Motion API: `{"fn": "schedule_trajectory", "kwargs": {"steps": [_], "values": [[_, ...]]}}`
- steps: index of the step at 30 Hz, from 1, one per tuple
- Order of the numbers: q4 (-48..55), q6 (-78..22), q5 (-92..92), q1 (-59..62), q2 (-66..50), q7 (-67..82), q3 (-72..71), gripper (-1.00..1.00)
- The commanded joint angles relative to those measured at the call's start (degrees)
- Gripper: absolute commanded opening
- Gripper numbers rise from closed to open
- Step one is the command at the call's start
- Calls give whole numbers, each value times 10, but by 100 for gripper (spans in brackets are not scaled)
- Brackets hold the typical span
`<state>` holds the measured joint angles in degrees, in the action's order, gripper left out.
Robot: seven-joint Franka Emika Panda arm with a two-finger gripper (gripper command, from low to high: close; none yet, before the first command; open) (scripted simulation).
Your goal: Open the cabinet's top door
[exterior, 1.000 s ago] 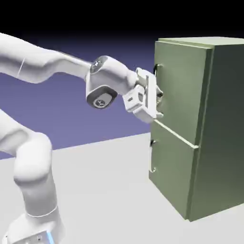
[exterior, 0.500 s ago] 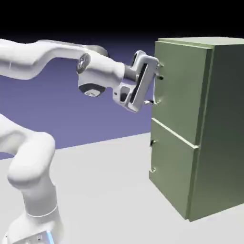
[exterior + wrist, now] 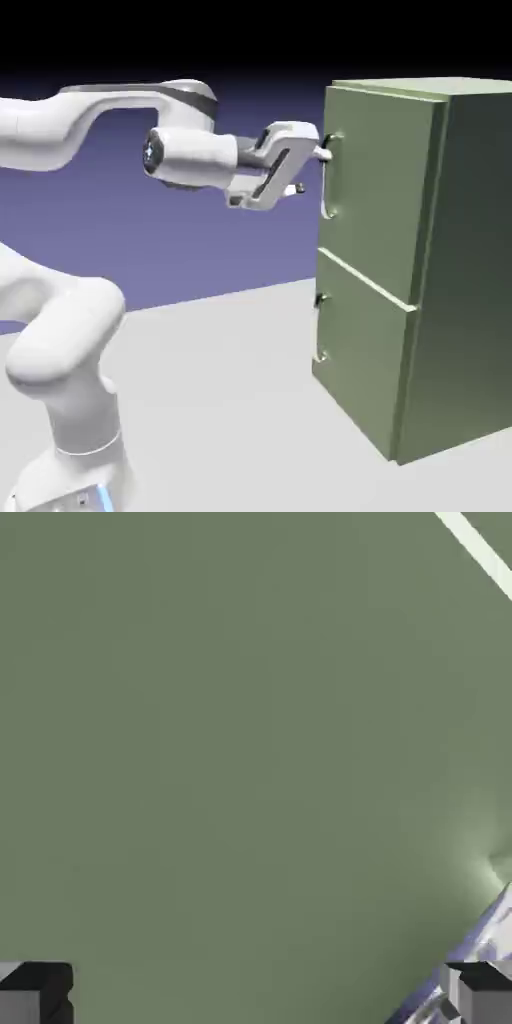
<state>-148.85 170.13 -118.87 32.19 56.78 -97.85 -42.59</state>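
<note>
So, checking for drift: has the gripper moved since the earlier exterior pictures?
Yes: the gripper has risen and drawn back from the upper handle.

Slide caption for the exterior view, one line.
White robot arm with its open two-finger gripper beside the curved metal handle of the olive-green cabinet's closed top door.

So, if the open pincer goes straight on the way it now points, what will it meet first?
Most likely the pincer would meet the flat face of the top door, though one finger may brush the handle first; the depth is unclear.
</note>
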Motion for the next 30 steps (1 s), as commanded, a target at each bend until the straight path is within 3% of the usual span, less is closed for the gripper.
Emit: {"fn": "schedule_trajectory", "kwargs": {"steps": [1,15,22,23,30], "values": [[3,-1,-25,7,5,-12,-9,0],[38,-12,-374,103,76,-174,-134,0],[103,-48,-408,209,42,-172,-188,0],[103,-48,-408,209,42,-172,-188,-100],[-4,-141,-322,85,41,-177,-83,-100]]}}
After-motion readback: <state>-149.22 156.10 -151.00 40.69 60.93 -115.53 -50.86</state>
